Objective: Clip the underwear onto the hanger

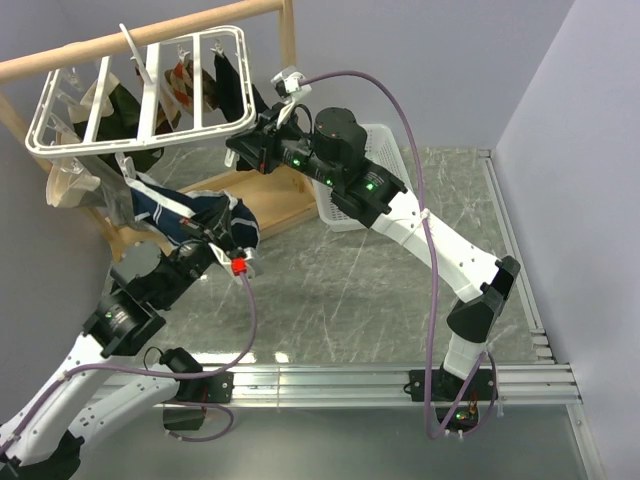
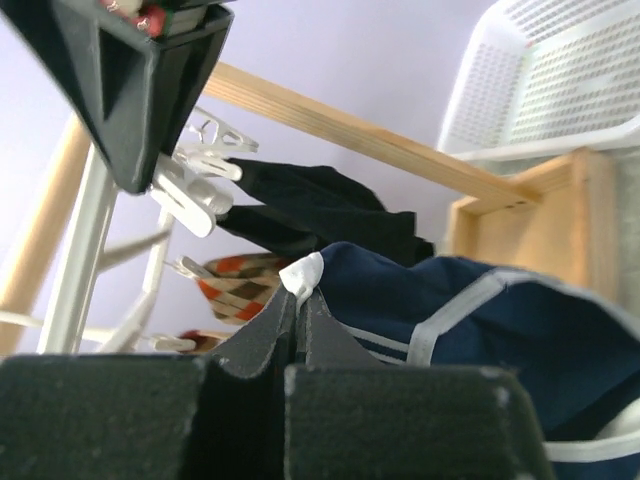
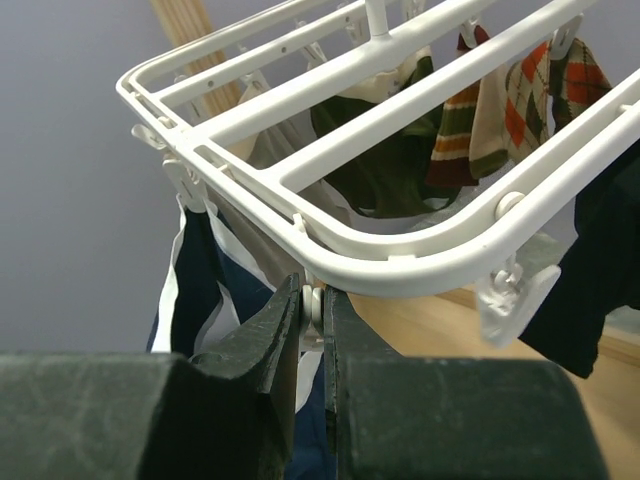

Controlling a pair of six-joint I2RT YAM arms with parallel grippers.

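Over at nine o'clock on the table, the left gripper (image 2: 300,305) is pressed together on a white-trimmed edge of the underwear (image 2: 450,320). The navy cloth is bunched just under the near rim of the hanger (image 3: 430,250), which hangs from the wooden rail (image 1: 150,35) at eleven o'clock. Toward twelve o'clock the right gripper (image 3: 312,305) pinches a small white clip (image 3: 313,298) dangling below that rim, with the underwear just beside it at eight o'clock. A white basket (image 1: 380,135) sits behind the right arm
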